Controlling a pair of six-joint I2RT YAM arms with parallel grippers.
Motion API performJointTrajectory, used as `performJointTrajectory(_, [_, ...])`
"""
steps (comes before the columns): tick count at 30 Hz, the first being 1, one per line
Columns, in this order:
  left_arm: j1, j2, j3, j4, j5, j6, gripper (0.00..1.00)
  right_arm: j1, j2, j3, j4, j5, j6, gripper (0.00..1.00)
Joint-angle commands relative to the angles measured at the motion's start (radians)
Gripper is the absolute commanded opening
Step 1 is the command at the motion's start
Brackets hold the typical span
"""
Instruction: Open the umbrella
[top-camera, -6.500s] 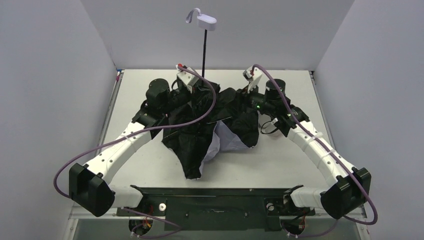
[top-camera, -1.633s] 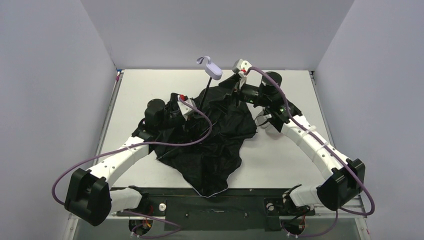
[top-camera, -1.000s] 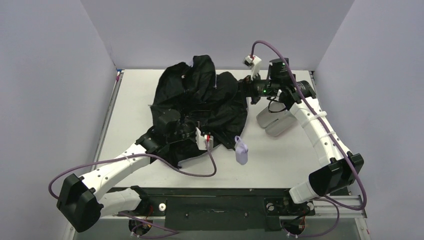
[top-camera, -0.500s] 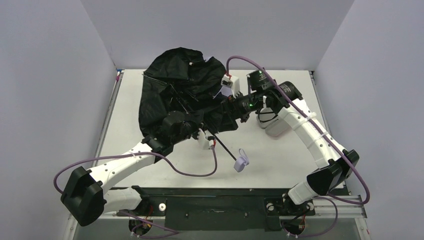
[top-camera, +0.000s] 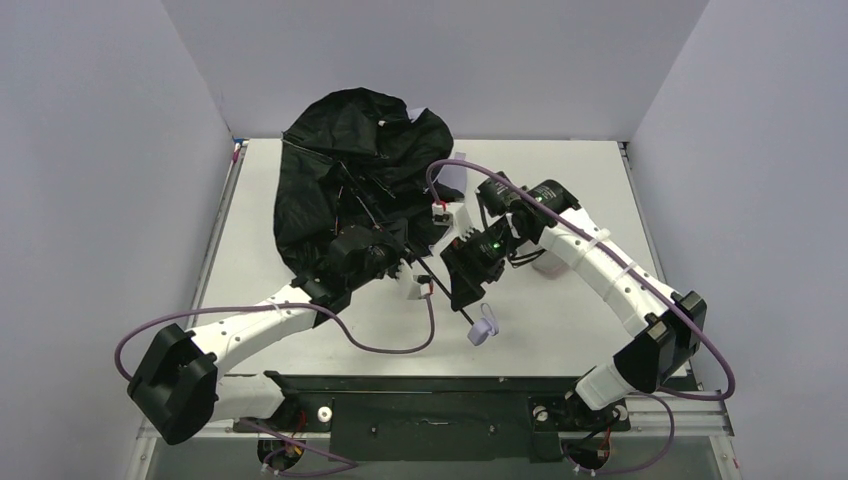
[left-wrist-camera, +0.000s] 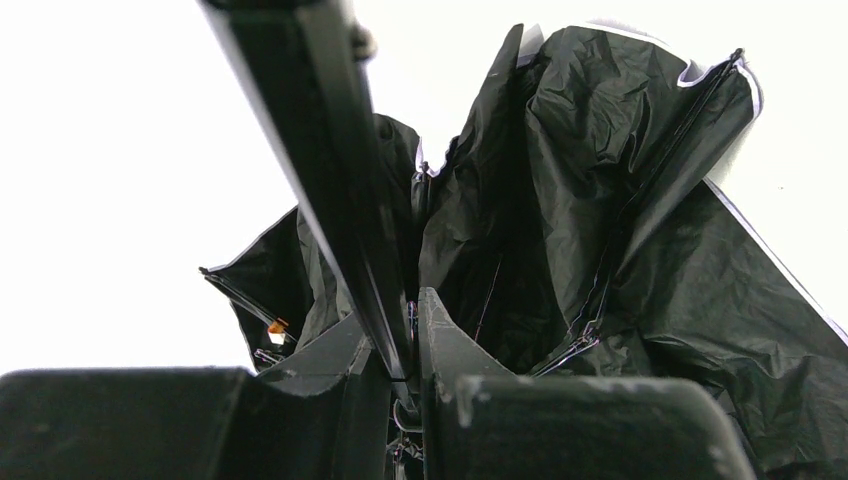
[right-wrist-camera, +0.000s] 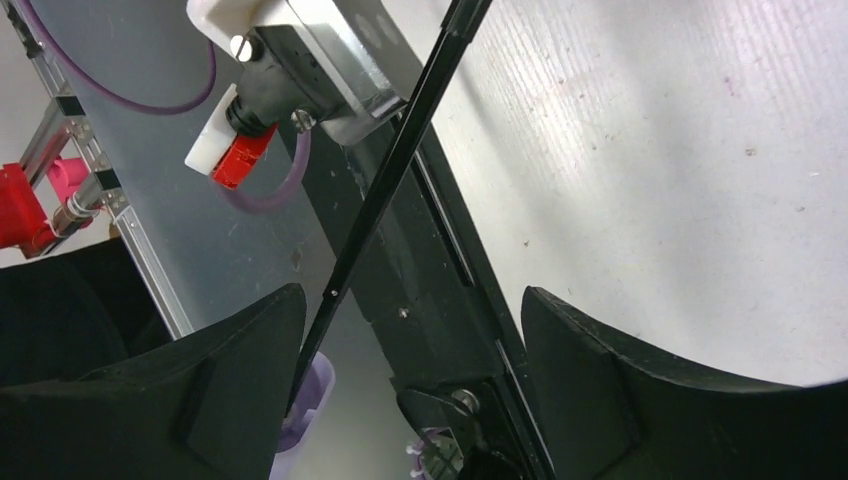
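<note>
The left gripper (left-wrist-camera: 408, 330) is clamped tight on the thin black shaft (left-wrist-camera: 335, 190) of the umbrella (top-camera: 350, 165), whose half-spread canopy (left-wrist-camera: 560, 200) rises over the far left of the table (top-camera: 600, 165). The shaft slants toward the near edge and ends in the lavender handle (top-camera: 483, 326). The right gripper (right-wrist-camera: 410, 330) gapes wide, gripping nothing, with the shaft passing between its fingers

Soft even light, faint shadows, left wrist background blown white behind dark umbrella (left-wrist-camera: 560, 200)
</note>
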Motion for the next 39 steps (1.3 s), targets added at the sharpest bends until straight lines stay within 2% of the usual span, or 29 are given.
performJointTrajectory(1, [-0.008, 0.014, 0.021, 0.15, -0.03, 0.078, 0.0, 0.023, 0.002, -0.033, 0.033, -0.008, 0.01, 0.76])
performJointTrajectory(3, [-0.011, 0.026, 0.023, 0.164, -0.037, 0.093, 0.0, 0.025, -0.005, -0.062, 0.066, -0.026, 0.062, 0.76])
performJointTrajectory(6, [-0.015, 0.045, 0.038, 0.19, -0.07, 0.105, 0.0, 0.018, 0.003, -0.107, 0.091, 0.001, 0.082, 0.68])
performJointTrajectory(9, [-0.016, 0.06, 0.063, 0.203, -0.085, 0.11, 0.0, 0.01, 0.018, -0.128, 0.121, -0.001, 0.101, 0.65])
performJointTrajectory(11, [-0.015, 0.062, 0.075, 0.203, -0.087, 0.115, 0.0, 0.007, 0.027, -0.129, 0.141, -0.019, 0.118, 0.6])
performJointTrajectory(13, [-0.015, 0.062, 0.079, 0.205, -0.088, 0.12, 0.0, -0.002, 0.031, -0.127, 0.155, -0.05, 0.116, 0.38])
performJointTrajectory(14, [-0.015, 0.061, 0.079, 0.206, -0.091, 0.121, 0.0, -0.005, 0.028, -0.126, 0.16, -0.062, 0.115, 0.14])
performJointTrajectory(15, [-0.015, 0.057, 0.075, 0.212, -0.1, 0.12, 0.0, -0.01, 0.023, -0.122, 0.169, -0.064, 0.116, 0.06])
performJointTrajectory(16, [-0.015, 0.057, 0.07, 0.217, -0.108, 0.117, 0.0, -0.021, 0.013, -0.122, 0.173, -0.062, 0.115, 0.0])
performJointTrajectory(18, [-0.01, 0.051, 0.063, 0.228, -0.134, 0.088, 0.0, -0.043, -0.005, -0.119, 0.188, -0.072, 0.119, 0.0])
performJointTrajectory(20, [0.001, 0.032, 0.063, 0.219, -0.151, 0.058, 0.15, -0.065, -0.023, -0.116, 0.235, -0.083, 0.145, 0.0])
performJointTrajectory(21, [0.012, 0.026, 0.065, 0.198, -0.16, 0.047, 0.28, -0.072, -0.037, -0.115, 0.256, -0.09, 0.154, 0.0])
performJointTrajectory(22, [0.019, 0.017, 0.07, 0.185, -0.165, 0.026, 0.36, -0.085, -0.044, -0.116, 0.308, -0.092, 0.193, 0.0])
performJointTrajectory(23, [0.032, 0.011, 0.073, 0.159, -0.173, 0.013, 0.51, -0.091, -0.059, -0.118, 0.336, -0.089, 0.213, 0.0])
performJointTrajectory(24, [0.038, -0.001, 0.079, 0.134, -0.178, -0.021, 0.59, -0.099, -0.067, -0.12, 0.403, -0.086, 0.251, 0.0])
performJointTrajectory(25, [0.051, -0.008, 0.084, 0.122, -0.19, -0.041, 0.72, -0.104, -0.083, -0.121, 0.436, -0.073, 0.269, 0.0])
performJointTrajectory(27, [0.068, -0.044, 0.103, 0.073, -0.192, -0.157, 0.82, -0.116, -0.11, -0.131, 0.543, -0.045, 0.321, 0.0])
performJointTrajectory(31, [0.134, -0.133, 0.22, -0.157, -0.084, -0.529, 0.94, -0.139, -0.129, -0.151, 0.662, -0.022, 0.383, 0.0])
performJointTrajectory(32, [0.176, -0.152, 0.239, -0.239, -0.018, -0.686, 0.95, -0.139, -0.13, -0.157, 0.675, -0.023, 0.393, 0.0])
performJointTrajectory(33, [0.2, -0.158, 0.275, -0.273, 0.012, -0.767, 0.95, -0.139, -0.131, -0.161, 0.681, -0.022, 0.399, 0.0])
performJointTrajectory(35, [0.273, -0.164, 0.32, -0.359, 0.105, -1.095, 0.94, -0.135, -0.132, -0.171, 0.691, -0.016, 0.407, 0.0])
performJointTrajectory(39, [0.38, -0.178, 0.32, -0.407, 0.24, -1.458, 0.94, -0.125, -0.127, -0.185, 0.697, 0.004, 0.411, 0.0])
